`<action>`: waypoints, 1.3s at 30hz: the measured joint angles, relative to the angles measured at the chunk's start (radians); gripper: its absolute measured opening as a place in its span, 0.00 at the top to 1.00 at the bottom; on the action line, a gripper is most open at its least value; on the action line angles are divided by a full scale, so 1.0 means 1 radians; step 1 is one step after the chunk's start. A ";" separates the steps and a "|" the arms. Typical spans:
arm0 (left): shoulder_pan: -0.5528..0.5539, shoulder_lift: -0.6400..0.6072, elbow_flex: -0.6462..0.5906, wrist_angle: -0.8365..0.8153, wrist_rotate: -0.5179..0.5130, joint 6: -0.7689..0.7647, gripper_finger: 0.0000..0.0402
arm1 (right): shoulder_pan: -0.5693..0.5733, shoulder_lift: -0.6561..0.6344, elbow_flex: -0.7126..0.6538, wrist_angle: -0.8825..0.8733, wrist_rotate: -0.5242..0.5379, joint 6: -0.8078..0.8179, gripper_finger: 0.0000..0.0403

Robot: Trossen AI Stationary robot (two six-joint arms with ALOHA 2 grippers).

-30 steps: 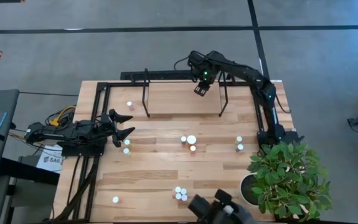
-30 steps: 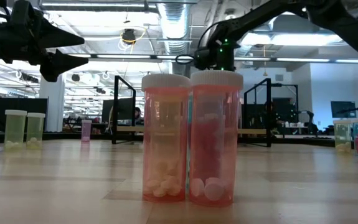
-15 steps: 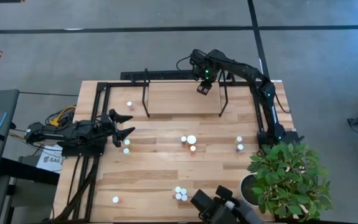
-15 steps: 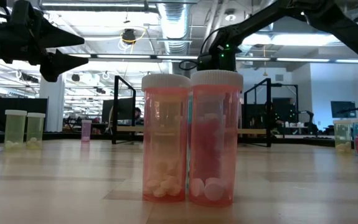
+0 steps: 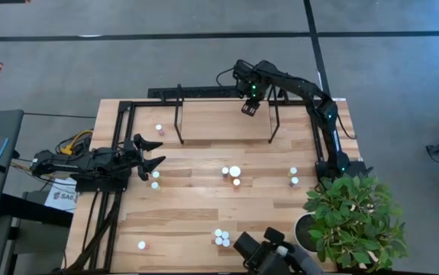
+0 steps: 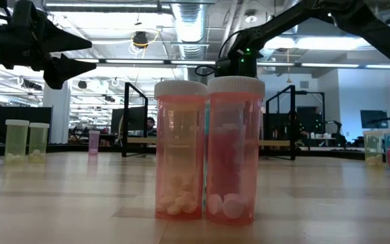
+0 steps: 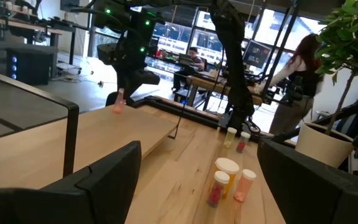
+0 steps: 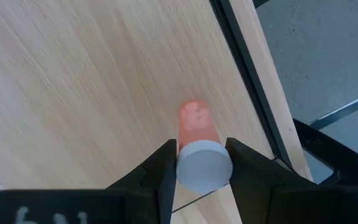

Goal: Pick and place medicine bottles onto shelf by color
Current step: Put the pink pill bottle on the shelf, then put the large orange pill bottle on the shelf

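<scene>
**Right gripper holds a pink bottle over the shelf's far edge**

The right gripper (image 8: 203, 163) has its two fingers (image 8: 160, 168) nearly together, pressed against either side of the white cap of a pink bottle (image 8: 197, 124), which stands upright between them. Seen from above, this gripper (image 5: 247, 108) is over the far edge of the shelf (image 5: 219, 122), towards its right end, near the right black hoop (image 5: 273, 122). Below the bottle lies the shelf's pale board, with the black tube frame (image 8: 248, 87) running just beside it.

The left gripper (image 5: 152, 155) waits at the table's left side with its fingers spread wide and nothing between them; a white-capped bottle (image 5: 154, 184) stands just beside it.

Out on the tabletop (image 5: 196, 206), a larger-capped bottle (image 5: 235, 171) stands in a small cluster at the middle, a pair (image 5: 294, 176) sits to the right, and three bottles (image 5: 221, 237) group near the front edge. A lone bottle (image 5: 159, 128) stands left of the shelf. A potted plant (image 5: 353, 218) fills the front right corner.
</scene>
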 joint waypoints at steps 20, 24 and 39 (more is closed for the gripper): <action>0.000 0.000 0.000 0.000 0.000 0.000 0.22 | 0.000 0.000 0.000 0.017 -0.011 0.017 0.49; 0.000 0.000 0.000 0.000 0.000 0.000 0.22 | 0.000 0.000 0.000 0.016 0.013 0.057 0.47; 0.000 0.000 0.000 0.000 0.000 0.000 0.22 | 0.001 -0.002 0.000 -0.059 0.006 0.197 0.46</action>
